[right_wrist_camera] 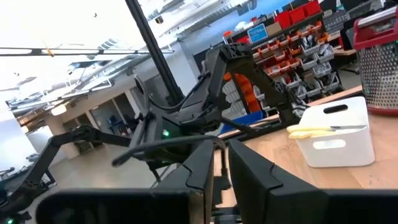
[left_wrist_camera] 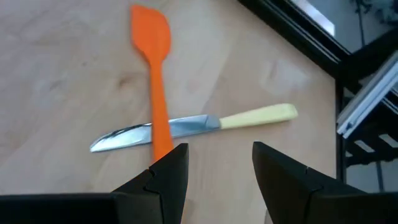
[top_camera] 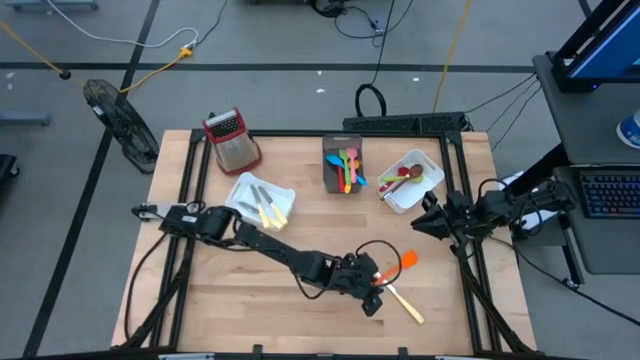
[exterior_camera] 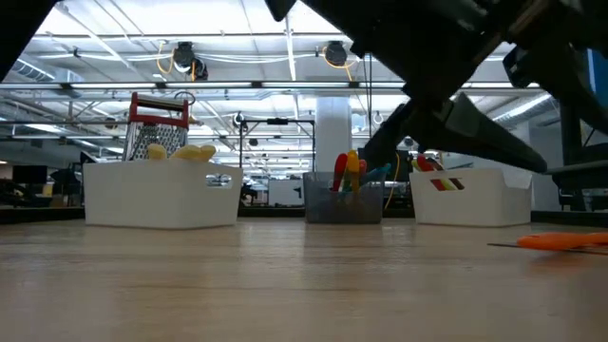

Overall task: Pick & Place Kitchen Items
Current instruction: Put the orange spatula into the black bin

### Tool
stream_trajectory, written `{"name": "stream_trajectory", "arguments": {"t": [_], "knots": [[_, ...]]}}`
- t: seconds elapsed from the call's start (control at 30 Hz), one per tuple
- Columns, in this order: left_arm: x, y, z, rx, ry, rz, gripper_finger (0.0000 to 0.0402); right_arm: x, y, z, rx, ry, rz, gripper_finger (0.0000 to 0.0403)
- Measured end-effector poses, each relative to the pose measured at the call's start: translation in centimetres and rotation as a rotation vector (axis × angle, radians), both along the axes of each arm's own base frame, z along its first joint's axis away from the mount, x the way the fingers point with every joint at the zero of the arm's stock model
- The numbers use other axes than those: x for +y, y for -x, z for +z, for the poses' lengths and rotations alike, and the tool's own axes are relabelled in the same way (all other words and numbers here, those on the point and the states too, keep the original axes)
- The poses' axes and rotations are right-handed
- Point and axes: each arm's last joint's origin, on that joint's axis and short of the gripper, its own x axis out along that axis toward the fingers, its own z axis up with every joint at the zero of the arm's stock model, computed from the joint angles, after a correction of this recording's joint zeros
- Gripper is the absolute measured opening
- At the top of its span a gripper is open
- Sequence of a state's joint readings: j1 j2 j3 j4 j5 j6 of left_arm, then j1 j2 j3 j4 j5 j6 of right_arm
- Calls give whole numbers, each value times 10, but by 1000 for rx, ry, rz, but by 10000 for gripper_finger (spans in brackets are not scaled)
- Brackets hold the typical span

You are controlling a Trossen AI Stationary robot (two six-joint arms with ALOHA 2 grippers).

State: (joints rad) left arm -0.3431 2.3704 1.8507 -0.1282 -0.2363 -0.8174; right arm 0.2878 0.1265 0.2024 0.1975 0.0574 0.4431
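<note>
The left gripper [left_wrist_camera: 214, 171], fingers apart and empty, should descend squarely over the flat orange silicone spatula [left_wrist_camera: 155, 68] handle, avoiding the cream-handled steel knife [left_wrist_camera: 193, 126] under it.

Bright plastic against pale wood and dark arms

The worktop [top_camera: 300, 240] is light blond wood framed in black rails. An orange spatula [left_wrist_camera: 153, 74] lies across a knife [left_wrist_camera: 186, 124] with a silver blade and cream-yellow handle near the front right corner. Toward the back edge, a dark grey bin [top_camera: 343, 165] holds pink, green, yellow, blue and orange utensils; a white bin [top_camera: 412, 181] at the back right corner shows red, green and brown pieces; another white bin [top_camera: 260, 200] carries cream-yellow-handled cutlery. The box grater [top_camera: 231, 139] is shiny metal with a red top. Both arms are black, their grippers too: left gripper [left_wrist_camera: 214, 171], right gripper [right_wrist_camera: 217, 168].
</note>
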Motion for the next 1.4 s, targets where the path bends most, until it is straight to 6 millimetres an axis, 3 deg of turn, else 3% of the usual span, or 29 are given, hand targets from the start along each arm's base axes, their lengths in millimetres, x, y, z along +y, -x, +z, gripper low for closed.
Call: {"name": "stream_trajectory", "arguments": {"t": [0.5, 0.73, 0.93, 1.2, 1.4], "knots": [[-16, 1, -34, 33, -133, -88, 182, 0, -1, -3, 28, 8, 1, 43], [-10, 0, -40, 55, -160, -61, 182, 0, -1, -6, 68, 4, 2, 43], [-8, -2, -31, 34, -173, -67, 182, 0, -1, -8, 81, 1, 4, 43], [-9, -13, 12, 2, -314, -72, 182, 1, -2, -12, 127, -4, 10, 43], [13, -17, 1, 61, -239, -82, 182, 1, -2, -12, 133, 0, 11, 43]]}}
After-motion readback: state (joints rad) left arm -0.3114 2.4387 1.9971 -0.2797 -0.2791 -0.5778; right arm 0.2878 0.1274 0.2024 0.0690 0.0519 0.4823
